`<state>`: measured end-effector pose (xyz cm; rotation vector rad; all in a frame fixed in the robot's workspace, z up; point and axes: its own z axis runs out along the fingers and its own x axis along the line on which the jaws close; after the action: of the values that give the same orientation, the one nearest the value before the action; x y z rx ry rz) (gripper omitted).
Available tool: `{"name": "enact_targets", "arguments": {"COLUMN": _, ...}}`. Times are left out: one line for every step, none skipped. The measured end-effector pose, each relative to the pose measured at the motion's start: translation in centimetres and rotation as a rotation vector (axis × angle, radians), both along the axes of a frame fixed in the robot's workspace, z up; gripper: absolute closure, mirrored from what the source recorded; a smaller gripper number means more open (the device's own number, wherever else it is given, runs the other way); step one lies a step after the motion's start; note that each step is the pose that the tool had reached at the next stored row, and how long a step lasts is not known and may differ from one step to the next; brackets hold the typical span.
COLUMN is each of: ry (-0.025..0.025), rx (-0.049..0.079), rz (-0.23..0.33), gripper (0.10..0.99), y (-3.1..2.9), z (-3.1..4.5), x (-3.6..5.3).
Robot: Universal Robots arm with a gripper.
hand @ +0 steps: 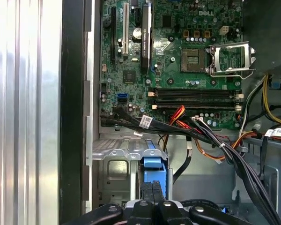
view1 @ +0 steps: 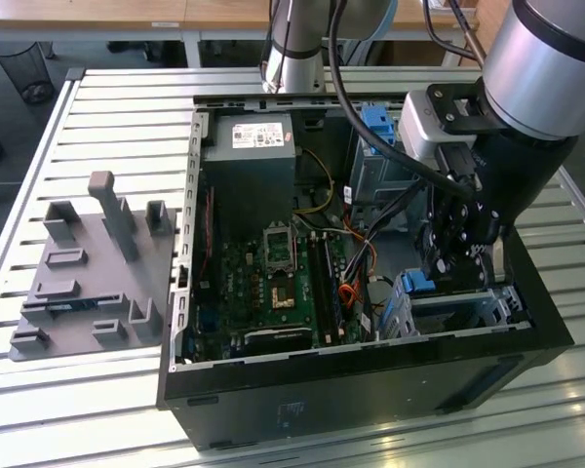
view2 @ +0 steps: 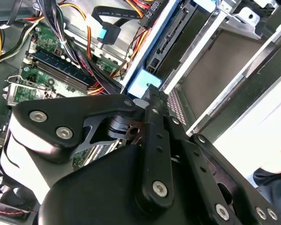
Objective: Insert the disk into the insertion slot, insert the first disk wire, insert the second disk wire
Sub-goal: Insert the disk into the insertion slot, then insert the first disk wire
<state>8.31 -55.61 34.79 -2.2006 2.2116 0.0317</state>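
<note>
One arm [view1: 536,68] inside the computer case [view1: 370,390], my end effector [hand: 152,194] pinched narrow, tips touching the blue edge of the disk [hand: 154,164] in the insertion slot [hand: 113,151].

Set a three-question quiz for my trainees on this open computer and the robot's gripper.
1. True or false: the gripper is at the insertion slot, by the disk.
2. The disk's carrier is: A red, B blue, C green?
3. Name the green board on the exterior view's left of the insertion slot.
Key: 1 true; 2 B; 3 the motherboard.
</note>
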Motion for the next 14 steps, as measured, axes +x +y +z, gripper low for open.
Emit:
{"name": "enact_targets", "arguments": {"ry": 0.0000, "rx": 0.000, "rz": 0.000, "gripper": 0.980, "y": 0.02, "z": -0.01, "x": 0.00}}
{"name": "enact_targets", "arguments": {"ry": 0.0000, "rx": 0.000, "rz": 0.000, "gripper": 0.980, "y": 0.04, "z": -0.03, "x": 0.00}}
{"name": "enact_targets", "arguments": {"ry": 0.0000, "rx": 0.000, "rz": 0.000, "gripper": 0.980, "y": 0.06, "z": -0.05, "x": 0.00}}
{"name": "enact_targets", "arguments": {"ry": 0.0000, "rx": 0.000, "rz": 0.000, "gripper": 0.980, "y": 0.08, "z": -0.06, "x": 0.00}}
{"name": "enact_targets", "arguments": {"ry": 0.0000, "rx": 0.000, "rz": 0.000, "gripper": 0.980, "y": 0.09, "z": -0.07, "x": 0.00}}
{"name": "enact_targets", "arguments": {"ry": 0.0000, "rx": 0.000, "rz": 0.000, "gripper": 0.980, "y": 0.09, "z": -0.09, "x": 0.00}}
{"name": "enact_targets", "arguments": {"ry": 0.0000, "rx": 0.000, "rz": 0.000, "gripper": 0.980, "y": 0.10, "z": -0.09, "x": 0.02}}
{"name": "enact_targets", "arguments": {"ry": 0.0000, "rx": 0.000, "rz": 0.000, "gripper": 0.980, "y": 0.10, "z": -0.10, "x": 0.11}}
{"name": "enact_targets", "arguments": {"ry": 0.0000, "rx": 0.000, "rz": 0.000, "gripper": 0.980, "y": 0.10, "z": -0.10, "x": 0.20}}
{"name": "enact_targets", "arguments": {"ry": 0.0001, "rx": 0.000, "rz": 0.000, "gripper": 0.980, "y": 0.10, "z": -0.11, "x": 0.30}}
{"name": "enact_targets", "arguments": {"ry": 0.0001, "rx": 0.000, "rz": 0.000, "gripper": 0.980, "y": 0.10, "z": -0.11, "x": 0.44}}
{"name": "enact_targets", "arguments": {"ry": 0.0008, "rx": 0.000, "rz": 0.000, "gripper": 0.980, "y": 0.10, "z": -0.11, "x": 0.60}}
{"name": "enact_targets", "arguments": {"ry": 0.0018, "rx": 0.001, "rz": 0.000, "gripper": 0.980, "y": 0.10, "z": -0.11, "x": 0.75}}
{"name": "enact_targets", "arguments": {"ry": 0.0028, "rx": 0.001, "rz": 0.000, "gripper": 0.980, "y": 0.10, "z": -0.11, "x": 0.94}}
